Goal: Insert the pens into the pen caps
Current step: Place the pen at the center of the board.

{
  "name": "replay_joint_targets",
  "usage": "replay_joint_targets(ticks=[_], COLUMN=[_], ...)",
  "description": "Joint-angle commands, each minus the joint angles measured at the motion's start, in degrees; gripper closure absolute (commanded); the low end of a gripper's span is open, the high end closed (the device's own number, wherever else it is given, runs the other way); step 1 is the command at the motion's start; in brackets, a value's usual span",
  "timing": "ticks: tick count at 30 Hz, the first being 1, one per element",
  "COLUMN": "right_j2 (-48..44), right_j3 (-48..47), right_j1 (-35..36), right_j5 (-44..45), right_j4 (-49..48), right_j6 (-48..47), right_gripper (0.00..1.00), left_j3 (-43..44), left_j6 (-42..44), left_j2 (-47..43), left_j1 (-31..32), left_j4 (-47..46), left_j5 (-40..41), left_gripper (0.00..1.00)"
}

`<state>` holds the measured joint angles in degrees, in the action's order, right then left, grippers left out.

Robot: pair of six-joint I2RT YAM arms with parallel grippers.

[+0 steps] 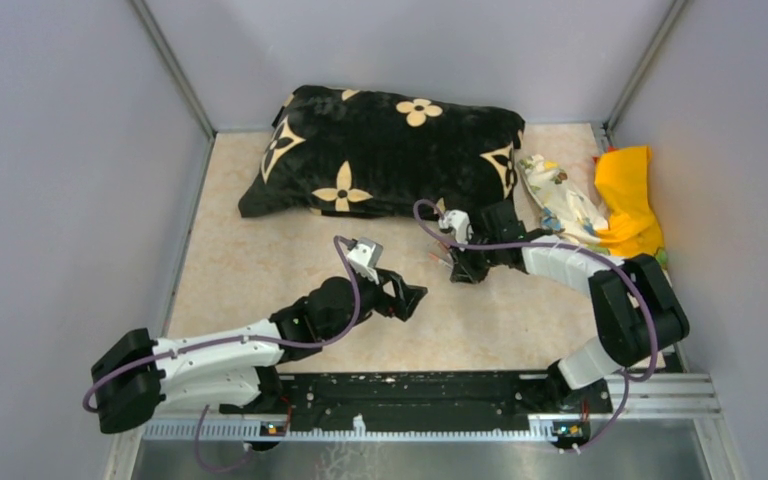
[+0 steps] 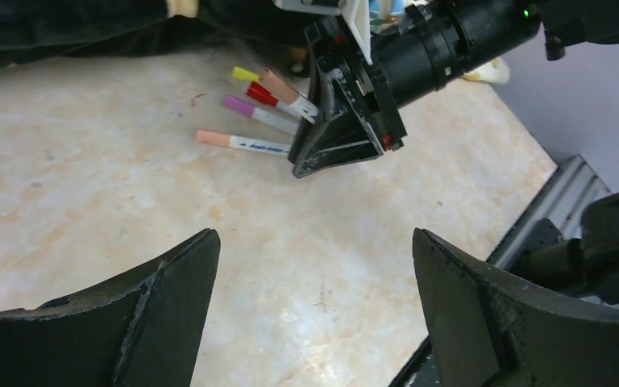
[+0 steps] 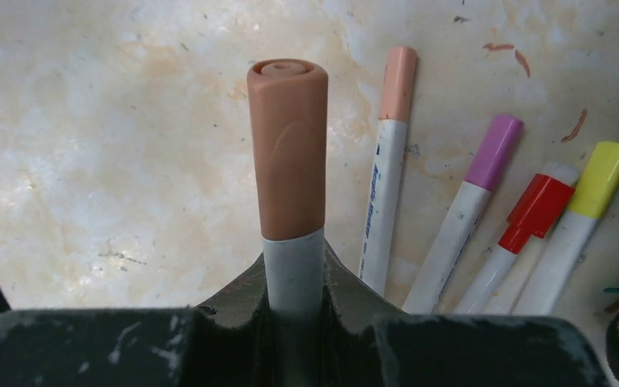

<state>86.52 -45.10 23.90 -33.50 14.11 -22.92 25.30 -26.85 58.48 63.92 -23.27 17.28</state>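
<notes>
My right gripper (image 3: 294, 270) is shut on the white barrel of a pen (image 3: 293, 258) whose brown cap (image 3: 288, 149) is on and sticks out past the fingers. Several more pens lie side by side on the table just beyond it, each with a cap on: peach (image 3: 387, 185), purple (image 3: 474, 197), red (image 3: 528, 230) and yellow (image 3: 584, 214). In the top view this gripper (image 1: 457, 268) sits just in front of the cushion. My left gripper (image 2: 314, 238) hangs over bare table a little nearer, open wide, with nothing between its fingers.
A black cushion with cream flowers (image 1: 390, 150) lies across the back of the table. A yellow cloth (image 1: 628, 195) and a patterned bundle (image 1: 560, 195) lie at the back right. Grey walls close in three sides, and a metal rail (image 1: 420, 400) runs along the near edge.
</notes>
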Motion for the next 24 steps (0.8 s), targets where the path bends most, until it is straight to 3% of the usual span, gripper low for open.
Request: replay_joint_targets(ticks=[1, 13, 17, 24], right_j2=[1.9, 3.6, 1.5, -10.5], right_j3=[-2.9, -3.9, -5.0, -7.7], right_j1=[2.8, 4.7, 4.6, -3.0], right_j5=[9.9, 14.1, 13.9, 4.9], right_j4=[-2.6, -1.4, 0.1, 6.6], right_j6=[0.7, 0.7, 0.4, -5.1], right_gripper=[0.87, 0.73, 0.72, 0.54], left_j3=[-1.4, -2.4, 0.0, 7.0], left_j6=[3.7, 5.8, 5.5, 4.1], left_j2=[-3.5, -6.6, -5.0, -3.7], left_j1=[-1.2, -6.3, -10.1, -20.8], left_j4=[4.3, 5.3, 5.9, 9.1], left_j5=[4.5, 3.0, -2.9, -20.0], left_gripper=[0.06, 0.03, 0.03, 0.01])
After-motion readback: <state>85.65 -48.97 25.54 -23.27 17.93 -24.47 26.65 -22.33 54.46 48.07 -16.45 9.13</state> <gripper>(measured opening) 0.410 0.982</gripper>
